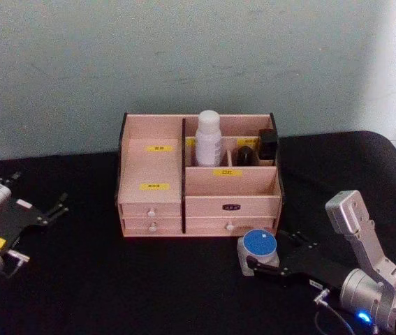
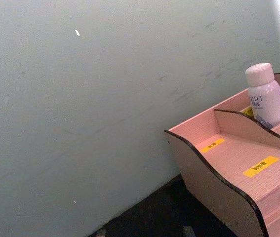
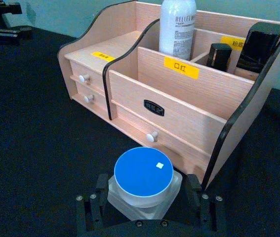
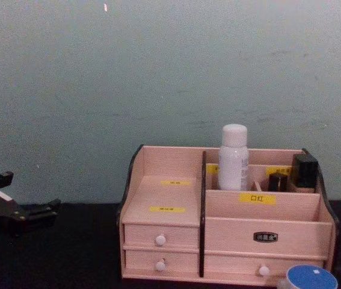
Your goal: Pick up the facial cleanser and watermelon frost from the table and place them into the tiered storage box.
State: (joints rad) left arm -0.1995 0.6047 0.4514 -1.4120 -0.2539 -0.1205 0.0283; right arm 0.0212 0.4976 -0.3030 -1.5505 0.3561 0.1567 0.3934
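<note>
Left steps of the tiered storage box (image 1: 157,167) are lying open from above — the white bottle (image 1: 208,138) and dark tubes (image 1: 268,145) are crowding its back-right slots.

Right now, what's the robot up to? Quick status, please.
Right gripper open, straddling blue-lidded jar on table before tiered storage box. Left gripper open, parked far left. White bottle already standing in box. Nothing blocking.

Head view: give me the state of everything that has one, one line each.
tiered storage box: drawers shut.
white bottle: upright, capped, in a rear compartment.
blue-lidded jar: lid on, standing on the table before the box.
right tool: open, straddling the jar.
left tool: open, empty, at the table's left.
</note>
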